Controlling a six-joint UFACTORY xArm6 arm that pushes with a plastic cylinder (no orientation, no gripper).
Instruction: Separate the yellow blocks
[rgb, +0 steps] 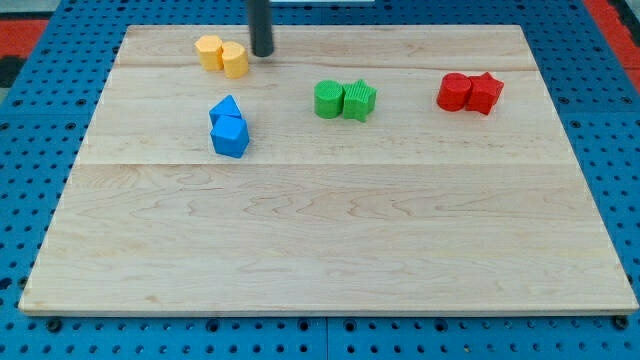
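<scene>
Near the view's top left of the pale wooden board (330, 230), two yellow blocks sit touching: a yellow plastic block of ridged, roughly hexagonal outline (209, 51) and a yellow plastic block with a rounded top (235, 60) just to its right. The dark rod comes down there, and my tip (262, 55) stands just right of the rounded one, seemingly a hair apart; there are no fingers, only the bare rod. Two blue angular blocks (229, 127) huddle below, two green blocks (345, 100) sit at centre, and two red blocks (470, 93) lie toward the right
</scene>
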